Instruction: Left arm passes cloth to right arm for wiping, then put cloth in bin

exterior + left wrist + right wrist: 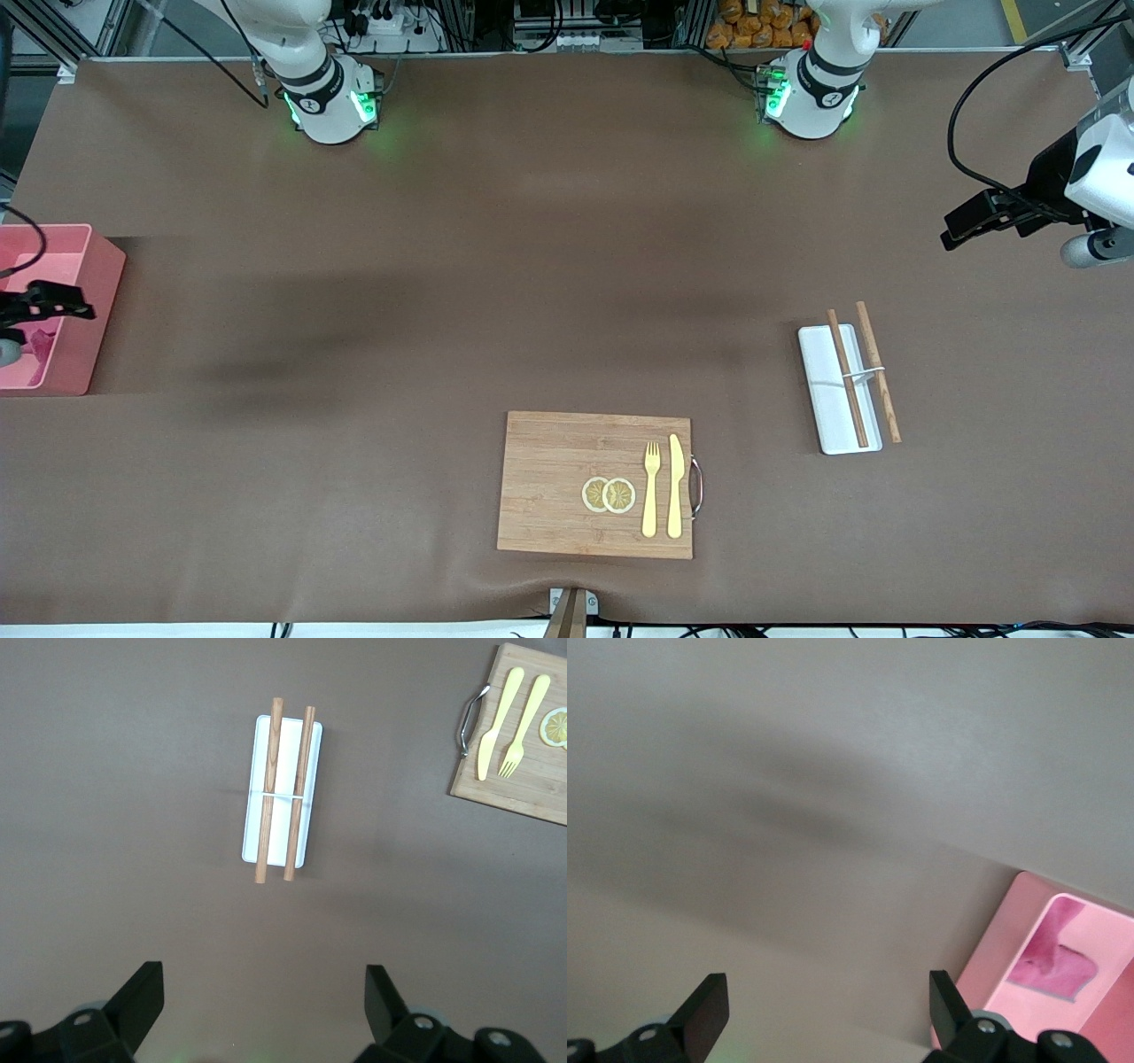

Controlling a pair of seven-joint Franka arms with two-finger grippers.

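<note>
The crimson-magenta cloth (40,344) lies crumpled inside the pink bin (99,306) at the right arm's end of the table. It also shows in the right wrist view (1059,958) inside the bin (1003,935). My right gripper (78,307) hangs over the bin, open and empty; in its wrist view (828,988) the jaws stand wide apart over bare table beside the bin. My left gripper (955,232) is up in the air at the left arm's end of the table, open and empty (264,979).
A flat white tray (824,416) with two wooden sticks (877,368) lies toward the left arm's end; it also shows in the left wrist view (312,735). A wooden cutting board (549,483) with lemon slices, a yellow fork and a knife lies near the front camera.
</note>
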